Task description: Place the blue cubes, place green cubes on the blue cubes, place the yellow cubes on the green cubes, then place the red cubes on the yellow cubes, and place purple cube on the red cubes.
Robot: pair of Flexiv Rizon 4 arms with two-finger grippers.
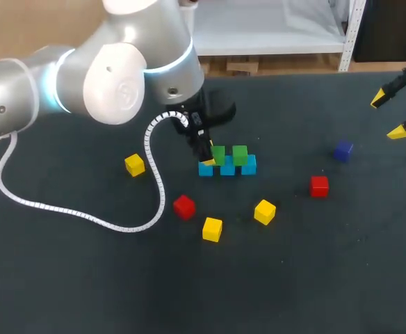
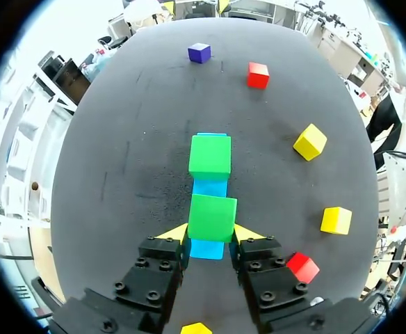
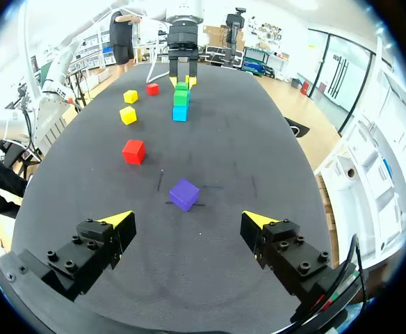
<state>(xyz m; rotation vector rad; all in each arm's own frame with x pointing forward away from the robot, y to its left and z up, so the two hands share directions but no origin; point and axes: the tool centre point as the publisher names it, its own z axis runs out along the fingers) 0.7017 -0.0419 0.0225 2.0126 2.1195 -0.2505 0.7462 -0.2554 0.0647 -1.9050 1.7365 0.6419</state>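
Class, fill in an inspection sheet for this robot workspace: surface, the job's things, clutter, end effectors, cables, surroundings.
Surface: dark matte table, flat.
Job's things: three light-blue cubes in a row, with two green cubes stacked on them; three yellow cubes, two red cubes and one purple cube lie loose on the table.
Clutter: nothing seen.
End effectors: left end effector shut on the near green cube; right end effector open, above the table near the purple cube.
Cables: white coiled cable loops from the left arm over the table.
Surroundings: nothing seen reaching over the table.
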